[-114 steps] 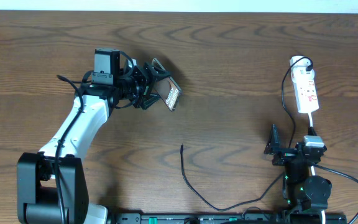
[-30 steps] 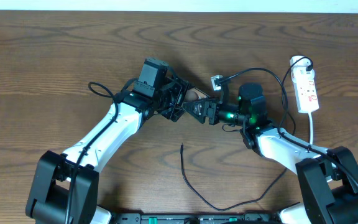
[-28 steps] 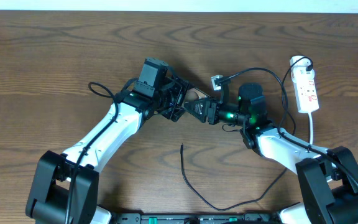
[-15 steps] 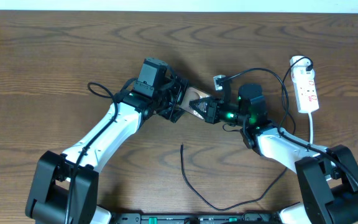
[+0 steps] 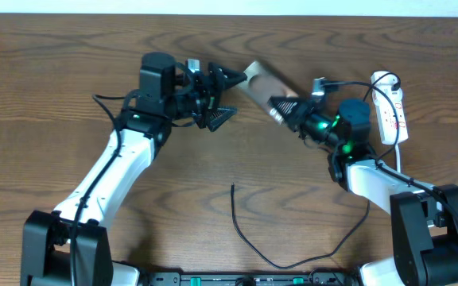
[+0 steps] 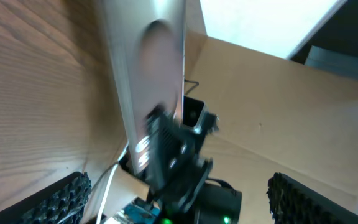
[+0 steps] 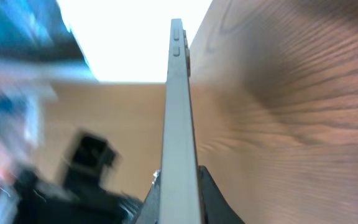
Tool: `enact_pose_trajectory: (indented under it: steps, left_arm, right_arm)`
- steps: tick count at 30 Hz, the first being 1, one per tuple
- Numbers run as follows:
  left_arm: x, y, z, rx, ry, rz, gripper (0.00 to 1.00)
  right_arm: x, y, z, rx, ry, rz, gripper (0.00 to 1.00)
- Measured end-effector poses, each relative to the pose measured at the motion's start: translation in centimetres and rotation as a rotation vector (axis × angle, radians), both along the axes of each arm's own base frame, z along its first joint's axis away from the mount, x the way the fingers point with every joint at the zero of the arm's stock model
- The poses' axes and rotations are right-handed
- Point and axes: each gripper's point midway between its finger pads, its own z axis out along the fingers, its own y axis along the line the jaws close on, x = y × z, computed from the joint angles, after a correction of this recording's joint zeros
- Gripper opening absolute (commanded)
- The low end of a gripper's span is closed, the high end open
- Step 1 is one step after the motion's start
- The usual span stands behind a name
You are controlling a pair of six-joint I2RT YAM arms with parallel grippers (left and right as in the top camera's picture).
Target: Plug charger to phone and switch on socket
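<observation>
Right tool [image 5: 281,108] is clamped tight on one end of the phone [image 5: 261,79], left tool [image 5: 226,96] gaping wide just beside it.

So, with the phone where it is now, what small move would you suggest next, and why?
Probably swing the left gripper down toward the free end of the charger, which lies on the table. That gripper stands open and clear of the phone, while the right gripper is shut on one end of it, so the left looks free to fetch the plug.
</observation>
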Motion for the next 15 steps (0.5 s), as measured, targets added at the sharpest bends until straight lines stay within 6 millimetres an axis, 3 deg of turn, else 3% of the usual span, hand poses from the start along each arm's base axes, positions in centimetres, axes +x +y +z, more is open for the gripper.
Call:
enact_pose_trajectory:
  steps: [2, 7, 11, 15]
  left_arm:
    - [0.4, 1.2, 0.2, -0.015, 0.003, 0.009, 0.93]
    - [2.8, 5.1, 1.3, -0.032, -0.063, 0.099, 0.93]
    - [4.9, 7.0, 3.7, -0.042, -0.212, 0.161, 0.91]
    - [5.8, 7.4, 6.1, -0.031, -0.384, 0.174, 0.88]
  right_arm:
    - [1.3, -1.1, 1.3, 0.159, 0.101, -0.116, 0.01]
    - [2.2, -1.8, 4.3, 0.375, 0.139, -0.188, 0.01]
    - [1.5, -0.1, 6.2, 0.461, 0.127, -0.145, 0.01]
    - [0.0, 3.1, 6.3, 0.484, 0.167, -0.074, 0.01]
